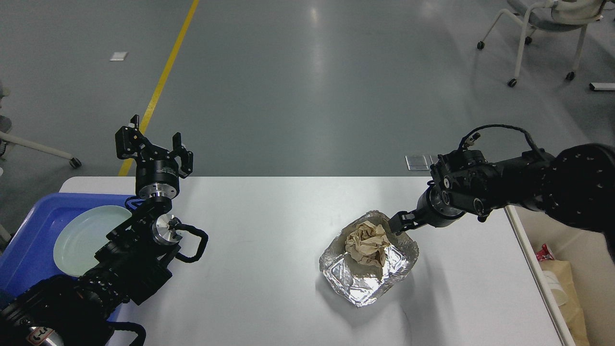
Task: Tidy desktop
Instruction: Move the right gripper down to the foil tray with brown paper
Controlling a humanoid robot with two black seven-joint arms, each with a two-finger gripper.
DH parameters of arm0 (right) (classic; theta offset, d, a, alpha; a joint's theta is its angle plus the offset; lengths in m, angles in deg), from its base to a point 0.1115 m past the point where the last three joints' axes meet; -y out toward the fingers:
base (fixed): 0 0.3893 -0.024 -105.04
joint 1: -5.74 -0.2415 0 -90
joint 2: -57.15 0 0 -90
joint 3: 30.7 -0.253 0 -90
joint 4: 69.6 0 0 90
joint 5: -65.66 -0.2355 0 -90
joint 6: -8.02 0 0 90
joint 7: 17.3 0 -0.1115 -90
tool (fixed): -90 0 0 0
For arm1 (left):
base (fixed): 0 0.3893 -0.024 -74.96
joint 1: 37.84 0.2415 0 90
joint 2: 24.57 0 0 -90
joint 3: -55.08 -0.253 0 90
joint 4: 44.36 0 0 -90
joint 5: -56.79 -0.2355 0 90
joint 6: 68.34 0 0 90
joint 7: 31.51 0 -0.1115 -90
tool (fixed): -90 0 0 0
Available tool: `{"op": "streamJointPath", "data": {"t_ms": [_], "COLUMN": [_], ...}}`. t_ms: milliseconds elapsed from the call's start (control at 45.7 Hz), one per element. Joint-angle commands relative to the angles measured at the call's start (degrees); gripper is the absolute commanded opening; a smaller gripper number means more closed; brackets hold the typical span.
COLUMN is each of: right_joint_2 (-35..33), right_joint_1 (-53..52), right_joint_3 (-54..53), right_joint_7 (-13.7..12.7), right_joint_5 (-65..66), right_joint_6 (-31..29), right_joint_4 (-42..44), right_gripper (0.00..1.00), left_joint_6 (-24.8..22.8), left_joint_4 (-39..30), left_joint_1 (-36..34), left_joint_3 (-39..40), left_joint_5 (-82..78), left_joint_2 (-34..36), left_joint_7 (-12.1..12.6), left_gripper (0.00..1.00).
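The white desktop (269, 230) carries a crumpled silver foil tray (365, 283) right of centre, with a ball of crumpled brown paper (367, 242) in it. My right gripper (401, 223) comes in low from the right and sits at the foil tray's far right rim, next to the paper. It is dark and seen nearly end-on, so its fingers cannot be told apart. My left gripper (153, 146) is open and empty, held up above the desktop's far left corner.
A blue tray (29, 226) with a pale green plate (81, 235) sits at the left edge, under my left arm. A cream bin (540, 288) holding wrappers stands off the right edge, partly hidden by my right arm. A wheeled chair (547, 19) stands far back right.
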Motion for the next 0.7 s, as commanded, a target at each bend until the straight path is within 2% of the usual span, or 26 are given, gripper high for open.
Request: {"op": "streamJointPath", "data": {"t_ms": [0,153,525,613,678], "right_joint_2": [0.9,1.9,4.3,4.3,4.4], "right_joint_1": [0.4,2.3,8.7,9.1,9.1], "right_joint_3": [0.0,0.0,4.1,4.2,4.2], "right_joint_7": [0.0,0.0,-0.1,-0.1,-0.1], "right_joint_5": [1.6,2.2,3.3,3.3,3.2], "right_joint_6": [0.5,1.8,4.2,4.2,4.2], "right_joint_4": [0.2,1.9,8.8,8.9,8.9], "right_gripper": [0.98,0.93,0.9,0.81,0.67], "left_joint_6": [0.0,0.0,0.0,0.0,0.0], "left_joint_4": [0.0,0.0,0.0,0.0,0.0], "left_joint_1": [0.0,0.0,0.0,0.0,0.0], "left_joint_3": [0.0,0.0,0.0,0.0,0.0], "left_joint_5": [0.0,0.0,0.0,0.0,0.0], "left_joint_2": [0.0,0.0,0.0,0.0,0.0], "left_joint_7": [0.0,0.0,0.0,0.0,0.0], "left_gripper": [1.0,1.0,1.0,1.0,1.0]}}
